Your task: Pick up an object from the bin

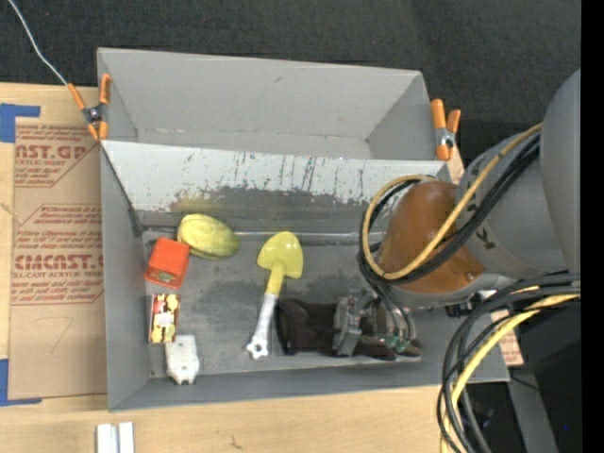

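Observation:
My gripper (363, 327) is down in the bin's front right corner, under the orange wrist cover. Its tip is right against the right end of a dark, black lumpy thing (300, 327) lying along the front wall; I cannot tell whether it has hold of it. Just left of that lies a toy shovel (273, 285) with a yellow blade and a white handle, the blade pointing to the back of the bin.
A yellow-green lemon-shaped thing (208, 236) lies at the back left. Down the left wall are an orange block (167, 263), a small red and yellow packet (162, 317) and a white piece (181, 359). The arm and its cables cover the bin's right side.

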`<state>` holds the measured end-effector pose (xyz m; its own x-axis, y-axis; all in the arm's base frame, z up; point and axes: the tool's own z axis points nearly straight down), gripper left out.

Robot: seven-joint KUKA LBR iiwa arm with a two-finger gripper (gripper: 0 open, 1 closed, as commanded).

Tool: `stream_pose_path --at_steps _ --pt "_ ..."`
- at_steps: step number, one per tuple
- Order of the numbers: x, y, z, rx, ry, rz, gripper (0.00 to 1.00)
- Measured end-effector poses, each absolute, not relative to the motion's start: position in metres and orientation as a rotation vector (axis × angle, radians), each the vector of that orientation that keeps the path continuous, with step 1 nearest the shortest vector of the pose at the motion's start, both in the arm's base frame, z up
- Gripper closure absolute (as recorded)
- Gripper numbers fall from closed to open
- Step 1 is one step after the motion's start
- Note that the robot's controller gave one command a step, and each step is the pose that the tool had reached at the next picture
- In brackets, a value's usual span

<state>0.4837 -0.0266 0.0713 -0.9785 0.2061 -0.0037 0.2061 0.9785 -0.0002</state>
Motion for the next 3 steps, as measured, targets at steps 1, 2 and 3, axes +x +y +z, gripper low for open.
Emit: stream_pose_path --at_steps 1,2,3 --pt "0.4837 -0.0266 0.0713 0.325 3.121 -0.001 1.0" --pt "0.4837 -0.0266 0.0713 0.325 3.121 -0.001 1.0" --pt "0.4837 -0.0266 0.0713 0.325 3.121 -0.001 1.0"
